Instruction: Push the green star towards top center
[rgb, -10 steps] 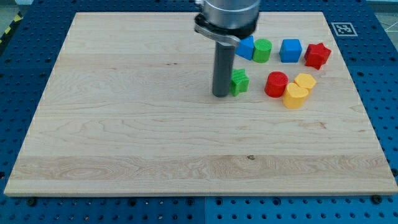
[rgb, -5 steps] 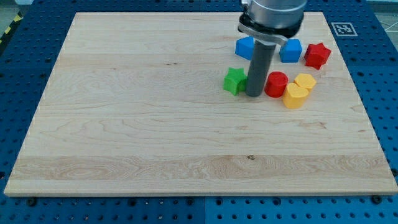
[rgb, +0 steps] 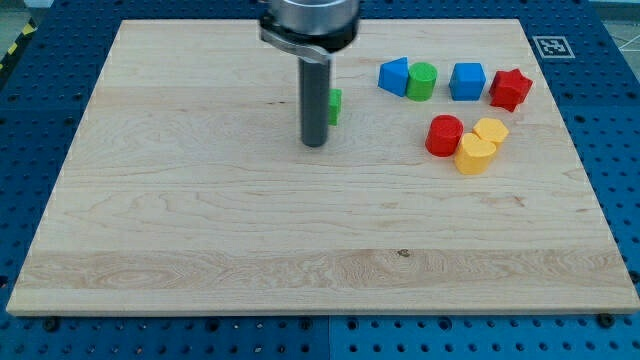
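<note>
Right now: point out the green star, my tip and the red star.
green star (rgb: 334, 106), camera view, sliver showing right of the rod
my tip (rgb: 314, 143), camera view, rod's very end
red star (rgb: 510, 88), camera view, top face

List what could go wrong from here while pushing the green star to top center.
1. The green star is mostly hidden behind my rod, so its contact side is hard to judge; my tip sits just below and left of it, and an off-centre push could send it sideways.
2. A drift to the view's right would carry it towards the blue block and green cylinder.
</note>
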